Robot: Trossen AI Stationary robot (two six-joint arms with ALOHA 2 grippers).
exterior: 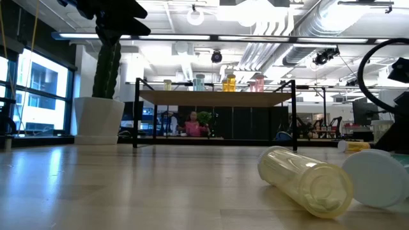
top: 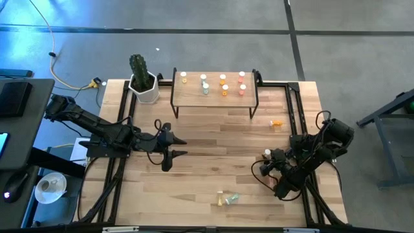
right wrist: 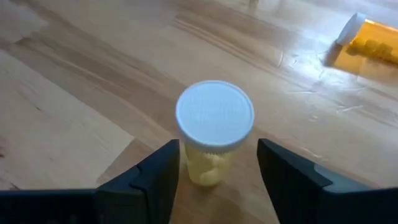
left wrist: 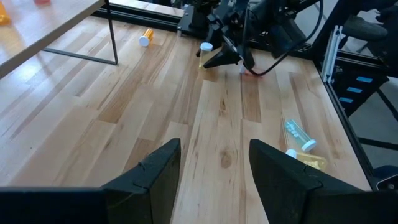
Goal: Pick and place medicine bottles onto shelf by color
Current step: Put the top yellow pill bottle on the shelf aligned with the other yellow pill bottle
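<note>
R gripper angled low, fingers apart astride upright white-capped yellow bottle, not touching. L gripper nearby, fingers apart, empty.

Table of smooth, glossy wood planks; bottle of translucent yellow plastic with matt white cap.

Shelf bottles too small for reliable colour calls from above, white cap cut by low-view edge, orange bottle clipped in right wrist view, lying yellow bottle partly behind right finger in left wrist view.
</note>
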